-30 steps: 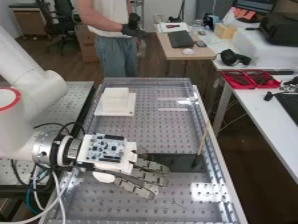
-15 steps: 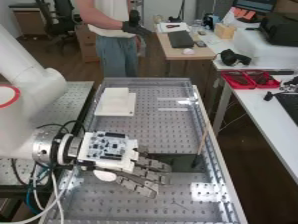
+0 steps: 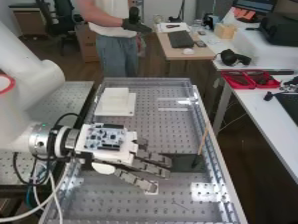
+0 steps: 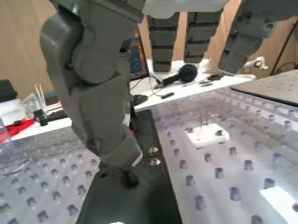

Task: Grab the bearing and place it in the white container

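My robot hand (image 3: 143, 163) has drifted towards the bench's far end and a little back to the arm's side, leaving more of the small white square (image 4: 205, 139) in view, on the near side of the dark plate (image 4: 120, 204). Its grey, segmented fingers are long and nearly straight, but it is nearly closed, with a finger and the thumb pinched on a small part; I judge that pinch is meant to keep hold of it. The square is flat and smooth, bearing small dark, shiny bits, and one rounded bit may be the bearing (image 4: 219, 133), though I can't be certain; a flat, pale base would make such a small part easier to pick out. Beyond the dark plate, at the far end, sits the matte white container (image 3: 116, 95), as I read it, a raised block on a square base, likely kept there to stay out of my way. A slim wooden stick (image 3: 202, 142) slants with its dark tip at the plate, on the perforated, glossy worktop (image 3: 199, 211).
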